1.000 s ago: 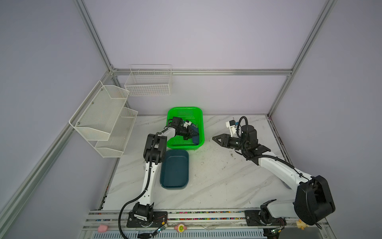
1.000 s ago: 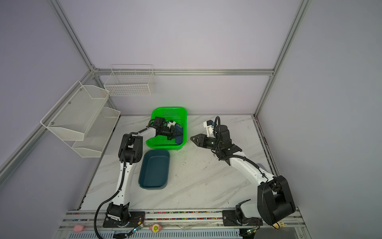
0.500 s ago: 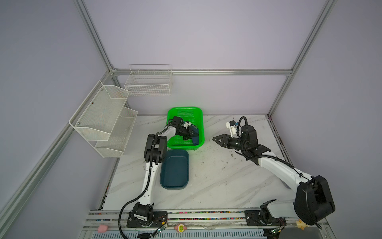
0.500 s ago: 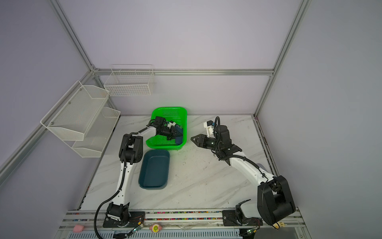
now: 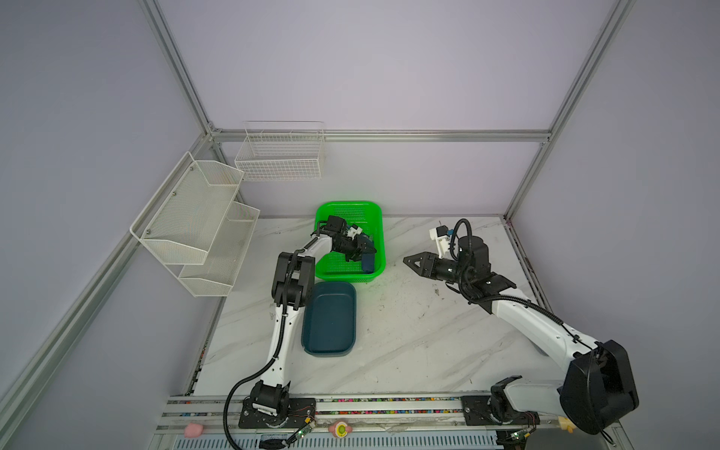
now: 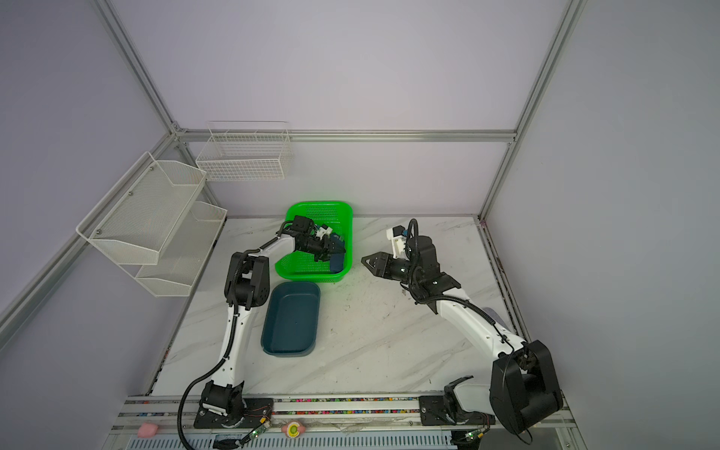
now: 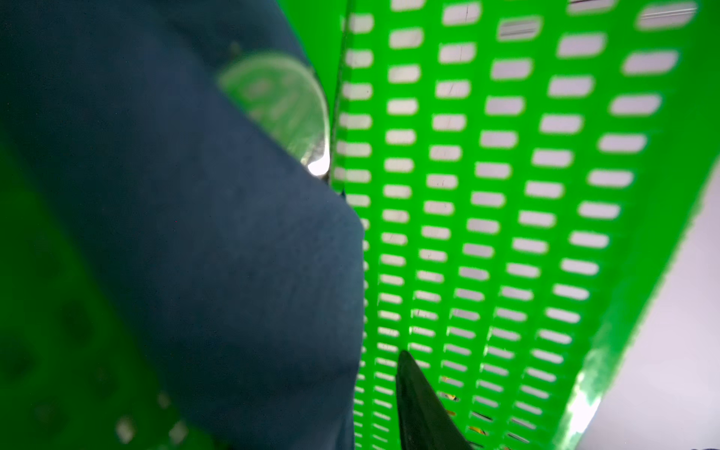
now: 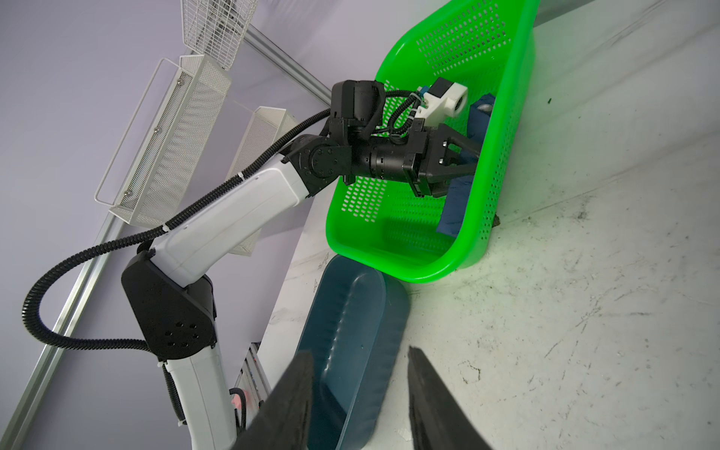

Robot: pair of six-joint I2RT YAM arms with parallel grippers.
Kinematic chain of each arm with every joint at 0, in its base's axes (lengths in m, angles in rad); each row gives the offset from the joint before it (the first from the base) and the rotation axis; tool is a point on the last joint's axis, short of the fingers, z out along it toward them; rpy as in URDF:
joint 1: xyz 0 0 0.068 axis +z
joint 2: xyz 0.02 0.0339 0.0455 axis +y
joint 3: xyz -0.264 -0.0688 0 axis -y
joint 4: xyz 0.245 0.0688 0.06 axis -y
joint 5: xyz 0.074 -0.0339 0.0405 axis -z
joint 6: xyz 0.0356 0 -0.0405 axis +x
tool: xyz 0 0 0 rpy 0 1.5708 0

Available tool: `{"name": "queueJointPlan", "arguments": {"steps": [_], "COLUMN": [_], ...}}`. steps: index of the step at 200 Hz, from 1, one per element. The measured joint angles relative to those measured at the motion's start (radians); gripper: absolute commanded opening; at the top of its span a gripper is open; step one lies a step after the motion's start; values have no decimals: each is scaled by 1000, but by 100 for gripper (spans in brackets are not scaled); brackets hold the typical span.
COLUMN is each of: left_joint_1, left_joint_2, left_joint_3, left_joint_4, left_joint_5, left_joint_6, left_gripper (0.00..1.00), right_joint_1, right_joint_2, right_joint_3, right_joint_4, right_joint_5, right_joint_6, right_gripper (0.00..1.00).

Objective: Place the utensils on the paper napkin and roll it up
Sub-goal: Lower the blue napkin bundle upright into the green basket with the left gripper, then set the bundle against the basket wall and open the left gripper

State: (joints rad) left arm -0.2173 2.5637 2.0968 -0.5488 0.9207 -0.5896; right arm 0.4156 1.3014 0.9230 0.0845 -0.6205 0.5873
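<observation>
Left gripper (image 8: 476, 156) in green basket (image 8: 428, 269) — at napkin (image 8: 454, 210)

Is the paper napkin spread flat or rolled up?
Rolled up: the paper napkin forms a navy bundle inside the green basket, with a spoon showing at one end.

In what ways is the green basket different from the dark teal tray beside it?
The green basket is bright, with slotted walls and floor; the teal tray is dark and solid. The basket's walls are taller than the tray's. The basket holds the navy napkin, with the left gripper reaching in; the tray holds nothing. Both are rounded rectangles on the table.
</observation>
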Motion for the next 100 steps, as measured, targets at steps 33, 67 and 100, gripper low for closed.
{"name": "queueJointPlan", "arguments": {"steps": [33,67,100], "left_joint_1": [-7,-12,-13], "left_joint_2": [-21,-45,-60], "left_joint_3": [7,10,11], "left_joint_4": [-52,-92,-120], "left_joint_5": [-70,-144,-200], "left_joint_6": [38,69,95], "left_gripper": [52,59,62], "right_joint_1": [0,0,0], "right_joint_2": [-2,-2,-2], "right_joint_3": [0,0,0], "right_joint_4": [-9,-10,-10], "right_joint_5": [0,1,1], "right_joint_6": [-4,-9,-10], "right_gripper": [43,43,43]}}
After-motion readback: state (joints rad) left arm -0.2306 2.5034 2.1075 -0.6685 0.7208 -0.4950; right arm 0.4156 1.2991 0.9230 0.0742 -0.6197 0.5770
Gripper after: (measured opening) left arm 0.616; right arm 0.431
